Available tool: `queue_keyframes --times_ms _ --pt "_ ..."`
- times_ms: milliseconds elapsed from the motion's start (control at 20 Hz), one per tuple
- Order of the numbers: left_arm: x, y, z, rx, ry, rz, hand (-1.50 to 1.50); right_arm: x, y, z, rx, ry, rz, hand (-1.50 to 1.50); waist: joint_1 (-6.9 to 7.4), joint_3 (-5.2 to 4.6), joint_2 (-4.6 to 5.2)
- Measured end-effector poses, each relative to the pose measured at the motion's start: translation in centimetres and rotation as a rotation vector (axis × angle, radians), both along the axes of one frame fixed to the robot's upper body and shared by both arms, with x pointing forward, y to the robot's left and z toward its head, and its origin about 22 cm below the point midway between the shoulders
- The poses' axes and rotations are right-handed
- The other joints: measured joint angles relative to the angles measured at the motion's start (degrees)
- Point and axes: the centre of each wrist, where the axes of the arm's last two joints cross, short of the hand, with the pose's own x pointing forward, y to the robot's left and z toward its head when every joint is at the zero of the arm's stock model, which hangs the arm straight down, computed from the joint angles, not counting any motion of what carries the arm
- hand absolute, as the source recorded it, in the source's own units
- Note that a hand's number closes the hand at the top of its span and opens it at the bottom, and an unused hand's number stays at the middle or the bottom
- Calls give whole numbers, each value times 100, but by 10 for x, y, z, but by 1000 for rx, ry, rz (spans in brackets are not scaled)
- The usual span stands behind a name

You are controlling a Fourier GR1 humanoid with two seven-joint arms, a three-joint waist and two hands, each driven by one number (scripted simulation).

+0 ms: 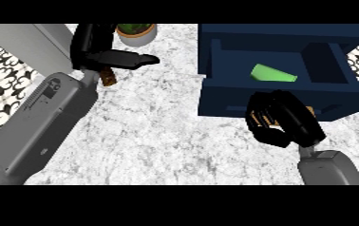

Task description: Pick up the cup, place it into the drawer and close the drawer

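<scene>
The green cup [273, 73] lies on its side inside the open dark blue drawer [223, 59], right of middle. My right hand [284, 119] is just in front of the drawer's front panel [224, 102], fingers relaxed and slightly bent, holding nothing. It covers a tan handle on the panel, and whether it touches the panel is unclear. My left hand [98, 47] rests open at the upper left with its fingers up and its thumb pointing right, far from the cup.
A potted plant [136, 32] in a white pot stands at the counter's back edge beside my left hand. A small brown object [107, 76] shows just below that hand. The marbled counter [161, 135] spreads between the two arms.
</scene>
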Motion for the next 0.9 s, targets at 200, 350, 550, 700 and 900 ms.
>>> queue_keyframes --times_ms 200,350,550,700,900 --pt "-11 23 -7 -3 8 10 -150 20 8 -31 -123 -17 -1 150 -4 2 18" --pt "-24 41 -19 -8 11 15 -150 41 17 -46 -171 -19 -4 150 -9 3 26" --pt "-37 63 -22 -13 14 22 -150 72 22 -60 -191 -9 -14 150 -18 1 33" --pt "-44 75 -27 -16 11 19 -150 95 20 -61 -190 -14 -18 150 0 -11 28" --pt "-51 89 -31 -10 5 22 -150 119 18 -58 -193 11 -26 150 35 -18 42"
